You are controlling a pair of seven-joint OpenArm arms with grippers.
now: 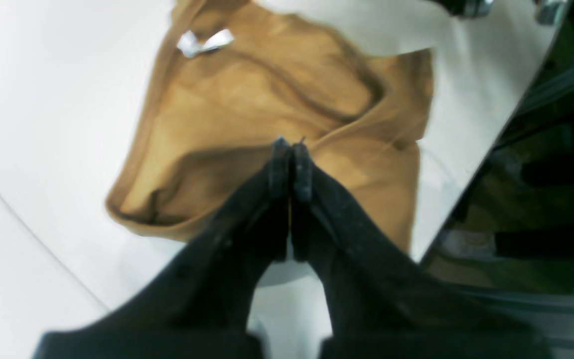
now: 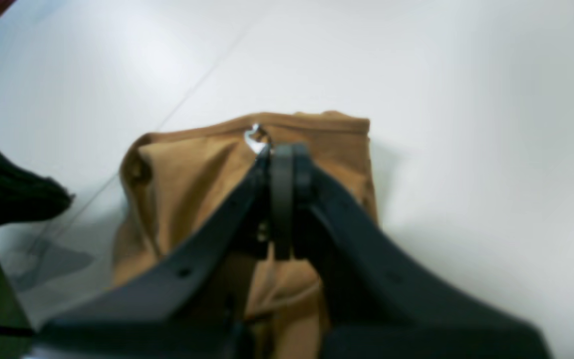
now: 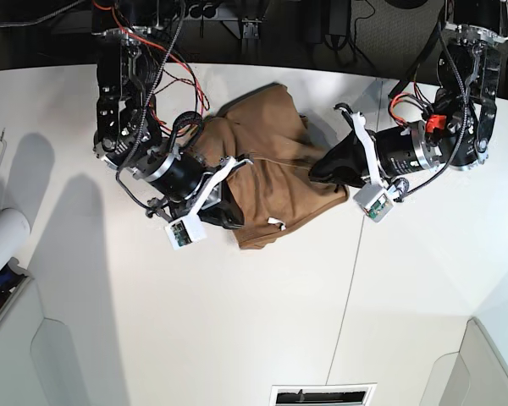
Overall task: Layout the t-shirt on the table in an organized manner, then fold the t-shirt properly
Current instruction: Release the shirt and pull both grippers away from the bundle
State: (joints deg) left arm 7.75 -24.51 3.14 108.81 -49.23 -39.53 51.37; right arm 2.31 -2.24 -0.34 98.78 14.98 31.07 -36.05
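On the white table (image 3: 237,321), near the far middle, the tan t-shirt (image 3: 271,169) is seen lying crumpled between the two arms. Going from the left of the base view, the right gripper (image 3: 229,216) is found above the shirt's near left edge. In the right wrist view its jaws are pressed flat together, and the shirt (image 2: 192,189) is spread below and beyond them; a fold of cloth appears to run up between the fingers, though a firm pinch cannot be confirmed. A small white tag (image 2: 254,135) is seen just to the left of the tips, on the shirt's far hem.

Further right in the base view, the left gripper (image 3: 322,169) is in the air above the shirt's right part. In the left wrist view its jaws (image 1: 289,149) are closed tight, with the tips over the cloth (image 1: 267,99); whether cloth is caught between them cannot be told. The white tag (image 1: 205,42) is seen well beyond the tips and to their left. A thin dark seam (image 3: 356,254) is seen running across the table, past the right of the shirt.
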